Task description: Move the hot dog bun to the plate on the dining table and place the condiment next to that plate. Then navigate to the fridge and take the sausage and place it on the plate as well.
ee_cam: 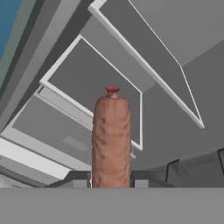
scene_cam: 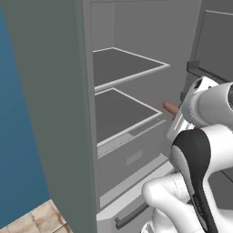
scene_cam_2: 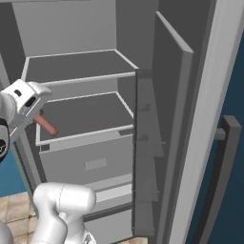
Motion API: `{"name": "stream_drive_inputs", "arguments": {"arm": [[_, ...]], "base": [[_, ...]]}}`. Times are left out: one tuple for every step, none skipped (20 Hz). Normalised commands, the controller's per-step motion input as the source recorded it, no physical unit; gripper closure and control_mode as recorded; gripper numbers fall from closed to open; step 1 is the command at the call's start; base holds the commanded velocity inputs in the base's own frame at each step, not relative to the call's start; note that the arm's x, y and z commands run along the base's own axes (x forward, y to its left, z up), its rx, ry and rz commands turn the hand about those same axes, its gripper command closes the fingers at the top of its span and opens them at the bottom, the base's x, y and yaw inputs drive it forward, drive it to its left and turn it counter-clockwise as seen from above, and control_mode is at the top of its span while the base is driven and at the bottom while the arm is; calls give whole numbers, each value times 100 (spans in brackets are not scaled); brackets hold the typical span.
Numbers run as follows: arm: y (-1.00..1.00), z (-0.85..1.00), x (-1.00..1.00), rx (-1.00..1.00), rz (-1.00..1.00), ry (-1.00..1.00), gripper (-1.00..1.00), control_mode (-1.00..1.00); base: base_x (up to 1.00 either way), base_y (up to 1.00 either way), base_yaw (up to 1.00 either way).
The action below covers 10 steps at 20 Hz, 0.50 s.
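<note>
glossy white arm (scene_cam: 191,191) — rounded shells, black joint band, small dark finger tips (ee_cam: 78,178)

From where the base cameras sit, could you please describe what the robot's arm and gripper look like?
The arm is built of smooth, rounded glossy white shells, with a dark, almost black band curving over one joint. The hand is a boxy white block with a small dark round detail on its side. The gripper ends in two small, dark grey, squared finger tips. No cables are visible.
</note>
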Motion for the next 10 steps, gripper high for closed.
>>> {"name": "stream_drive_inputs", "arguments": {"arm": [[25,-9,-39,-14,0,0,100,-100],[0,0,0,0,0,0,100,100],[0,0,0,0,0,0,100,100],[0,0,0,0,0,0,100,100],[0,0,0,0,0,0,100,100],[0,0,0,0,0,0,100,100],[0,0,0,0,0,0,100,100],[0,0,0,0,0,0,100,100],[0,0,0,0,0,0,100,100],[0,0,0,0,0,0,100,100]], "base": [[0,0,0],[-41,29,5],[-51,18,4],[-53,10,3],[-70,5,8],[-80,5,15],[-90,3,25],[-93,2,31],[-100,0,35],[-100,0,38]]}}
